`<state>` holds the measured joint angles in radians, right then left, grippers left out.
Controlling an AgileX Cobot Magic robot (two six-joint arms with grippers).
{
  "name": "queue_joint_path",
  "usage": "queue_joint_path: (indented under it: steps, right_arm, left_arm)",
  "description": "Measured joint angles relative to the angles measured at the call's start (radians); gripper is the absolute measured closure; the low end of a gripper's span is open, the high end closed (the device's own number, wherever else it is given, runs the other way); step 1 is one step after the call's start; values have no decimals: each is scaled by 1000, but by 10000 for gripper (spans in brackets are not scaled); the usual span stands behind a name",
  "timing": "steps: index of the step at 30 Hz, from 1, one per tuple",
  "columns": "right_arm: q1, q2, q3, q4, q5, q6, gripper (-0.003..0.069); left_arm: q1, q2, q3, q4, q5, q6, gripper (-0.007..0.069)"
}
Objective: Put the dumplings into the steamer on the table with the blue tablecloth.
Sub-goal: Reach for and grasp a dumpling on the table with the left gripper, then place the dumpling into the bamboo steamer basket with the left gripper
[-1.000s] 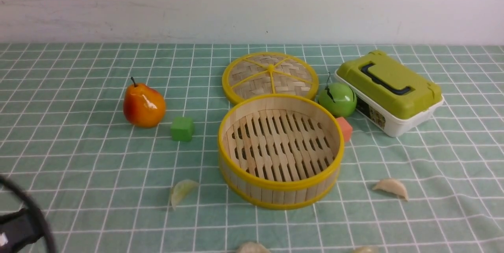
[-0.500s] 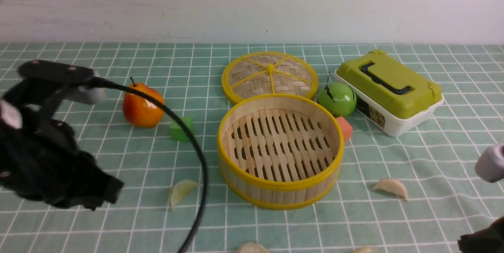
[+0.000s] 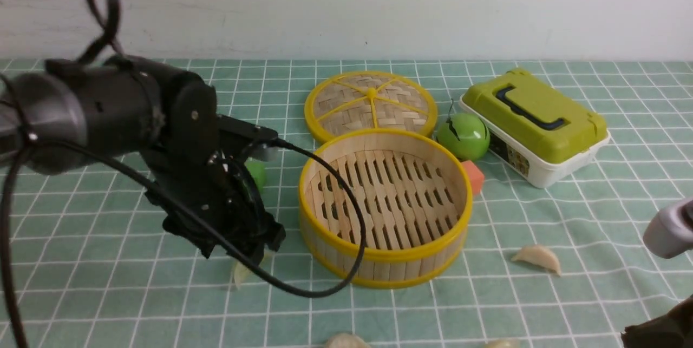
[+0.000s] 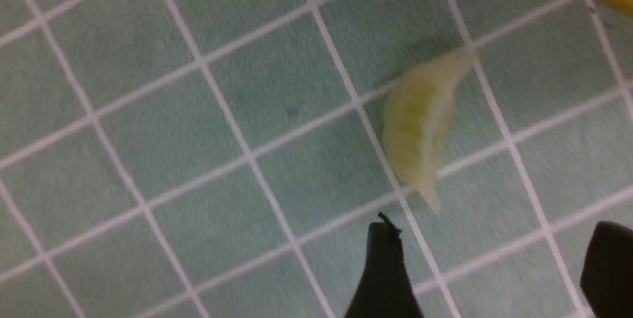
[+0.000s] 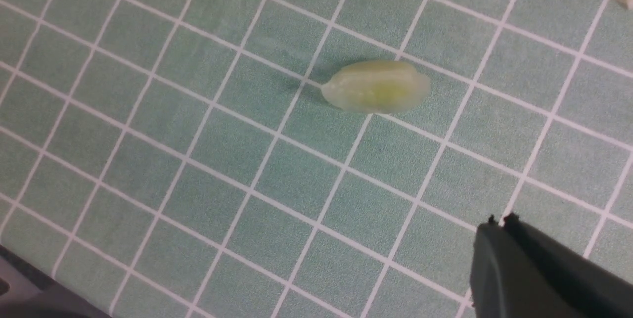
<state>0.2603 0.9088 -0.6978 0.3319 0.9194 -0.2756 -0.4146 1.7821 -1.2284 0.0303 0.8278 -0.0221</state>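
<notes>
Swung in from the left edge with left gripper [image 4: 494, 278] spread wide, close above the pale-green dumpling [image 4: 418, 130] lying just left of the empty steamer [image 3: 379, 255]. Centre over its narrow back, lower, close gently. Far right, right gripper [image 5: 500, 221] pinched shut, empty.

Looks like a robotics lab: a bench [image 3: 541, 218] under checked cloth [image 3: 108, 283] against a bare white wall [image 3: 379, 7], with toy food, a glossy apple [image 3: 464, 137], an orange cube [image 3: 475, 176], plastic-looking dumplings [image 3: 538, 257], laid out beyond and beside the cabled left gripper [image 4: 492, 224].

Front overview; wrist close-ups over tablecloth [image 4: 148, 110]
</notes>
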Motion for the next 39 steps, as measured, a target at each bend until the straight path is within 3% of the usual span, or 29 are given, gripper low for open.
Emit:
queue_joint_path:
  steps: [5, 14, 22, 28, 30, 34, 39]
  right_arm:
    - [0, 0, 0, -5, 0, 0, 663]
    - [0, 0, 0, -19, 0, 0, 658]
    - [0, 0, 0, -19, 0, 0, 652]
    - [0, 0, 0, -19, 0, 0, 650]
    - [0, 0, 0, -19, 0, 0, 650]
    - [0, 0, 0, -19, 4, 0, 648]
    - [0, 0, 0, -19, 8, 0, 641]
  left_arm:
    - [0, 107, 0, 35, -93, -1, 139]
    - [0, 147, -8, 13, -167, -25, 431]
    - [-11, 35, -146, -71, -2, -29, 420]
    - [-126, 5, -382, -99, -11, -63, 420]
    - [-187, 80, -502, -97, -7, -143, 420]
    - [-211, 261, -658, -87, 23, -268, 420]
    - [-210, 447, -809, -49, 53, -313, 420]
